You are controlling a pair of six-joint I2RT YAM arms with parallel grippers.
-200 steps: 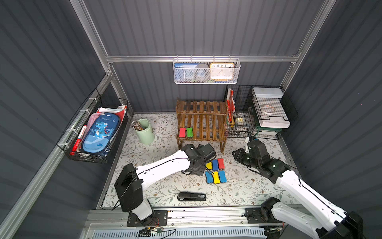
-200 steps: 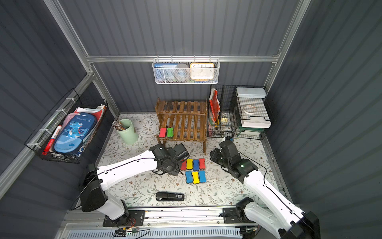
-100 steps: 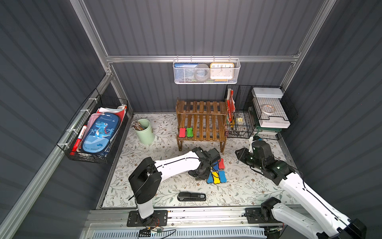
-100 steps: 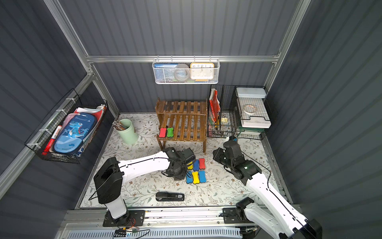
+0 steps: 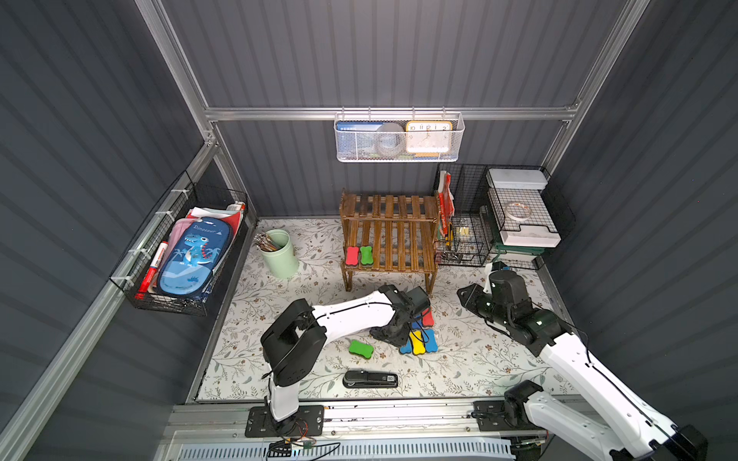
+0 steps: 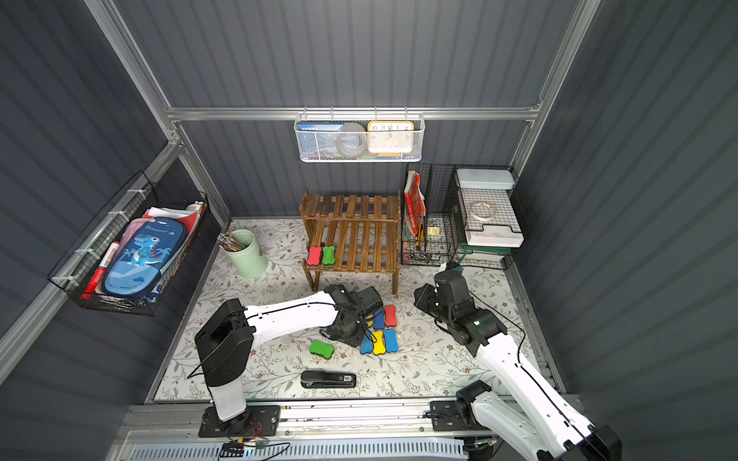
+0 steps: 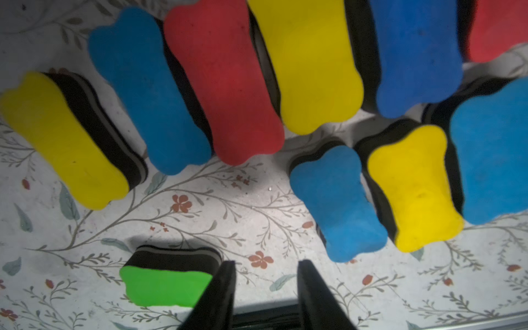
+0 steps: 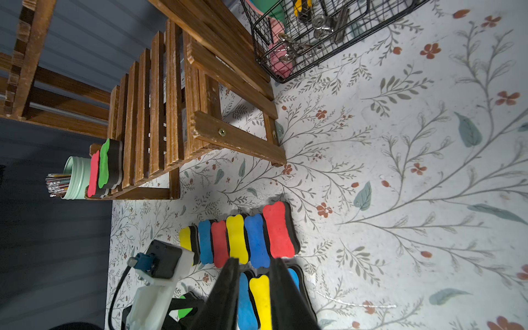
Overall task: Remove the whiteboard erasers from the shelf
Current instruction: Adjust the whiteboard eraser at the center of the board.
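Green eraser [image 5: 361, 349] newly landed on mat [image 5: 471, 359], front-centre, beside left gripper [image 7: 265, 265], jaws spread, empty. Right gripper [image 8: 254, 264] narrowly parted, empty. Red-and-green pair [image 5: 352, 255] sits on shelf [image 5: 399, 207] lower tier: two left.

Open mat [image 5: 479, 359] right of eraser cluster [image 5: 417, 345] (stapler [image 5: 369, 379] near front edge)
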